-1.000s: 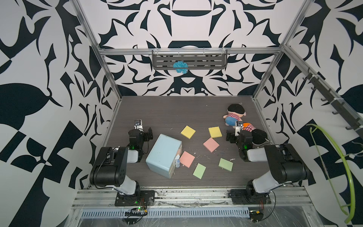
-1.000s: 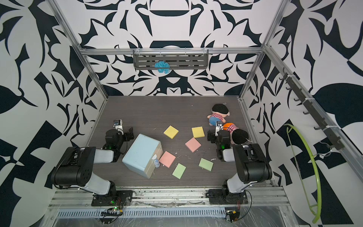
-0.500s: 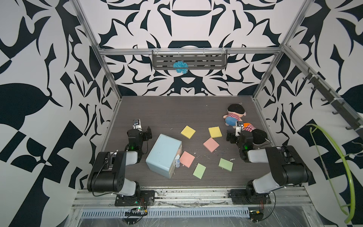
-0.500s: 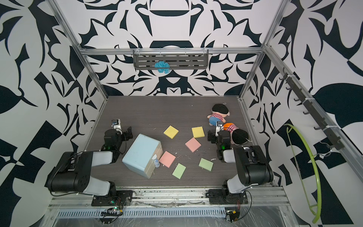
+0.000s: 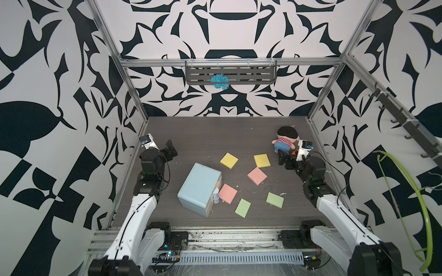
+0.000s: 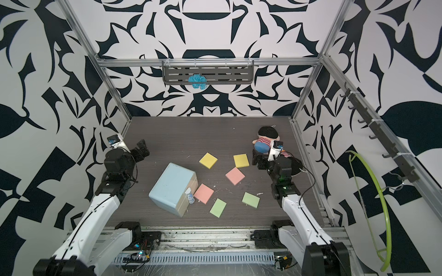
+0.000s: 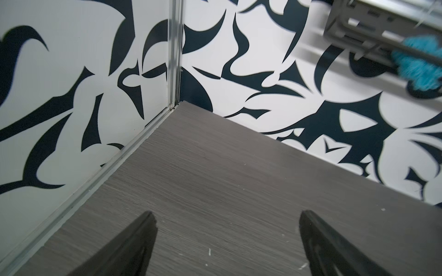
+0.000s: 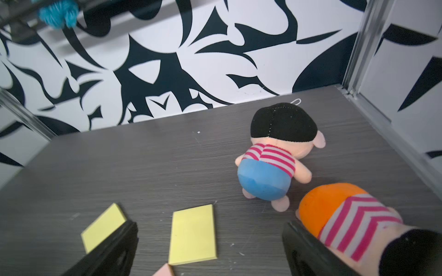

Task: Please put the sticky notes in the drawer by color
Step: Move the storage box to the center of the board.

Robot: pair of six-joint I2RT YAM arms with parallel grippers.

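The drawer (image 5: 199,188) (image 6: 173,188), a pale blue chest with cream fronts, stands left of centre in both top views. Its fronts face the nearer pink note. The sticky notes lie flat on the table to its right: two yellow (image 5: 229,160) (image 5: 262,160), two pink (image 5: 257,175) (image 5: 227,193) and two green (image 5: 243,208) (image 5: 275,200). My left gripper (image 5: 171,149) (image 7: 227,213) is open over bare table near the left wall. My right gripper (image 5: 283,159) (image 8: 209,224) is open just right of a yellow note (image 8: 192,235), holding nothing.
A plush doll in blue shorts (image 5: 285,139) (image 8: 270,165) lies at the back right. A second doll in orange (image 8: 346,215) lies on the table, clear of my right gripper's finger. On the back wall hangs a grey shelf (image 5: 230,75) with a blue yarn tuft (image 5: 219,81).
Both arms have risen from their folded pose, and the grippers have moved slightly toward the back wall. The notes and the drawer have not moved.
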